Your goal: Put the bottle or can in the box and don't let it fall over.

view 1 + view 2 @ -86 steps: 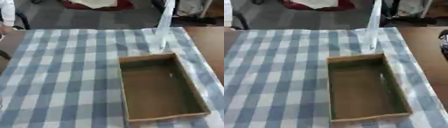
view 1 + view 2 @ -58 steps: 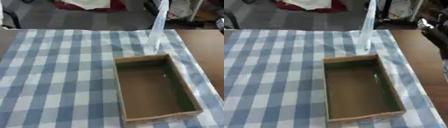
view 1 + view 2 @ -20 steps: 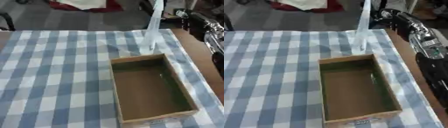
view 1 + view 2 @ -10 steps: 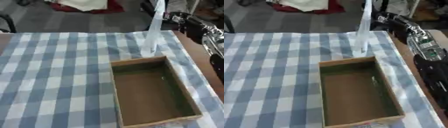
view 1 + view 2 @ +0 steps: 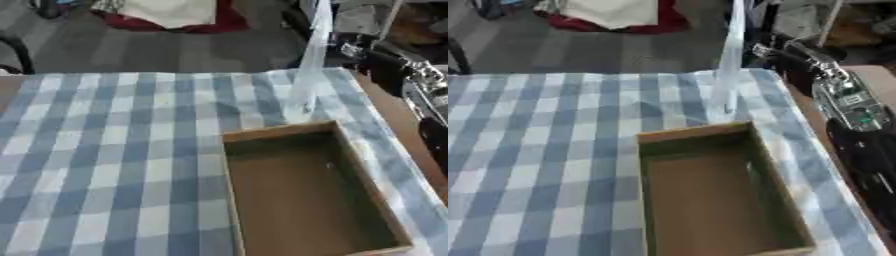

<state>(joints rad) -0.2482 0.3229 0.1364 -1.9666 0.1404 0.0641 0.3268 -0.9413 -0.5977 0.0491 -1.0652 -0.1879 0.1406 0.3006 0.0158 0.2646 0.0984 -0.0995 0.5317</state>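
item: my right hand (image 5: 798, 52), come in from the upper right since a moment ago and now near the tall clear plastic bottle (image 5: 730, 60); i cannot tell how its fingers are set; my left hand does not show. item: the bottle, upright on the blue checked cloth (image 5: 114, 150), just beyond the far rim of the open cardboard box (image 5: 229, 150), which holds nothing visible. judgement: the reach has begun, the grasp is not yet made, and so slender a bottle looks easy to tip.
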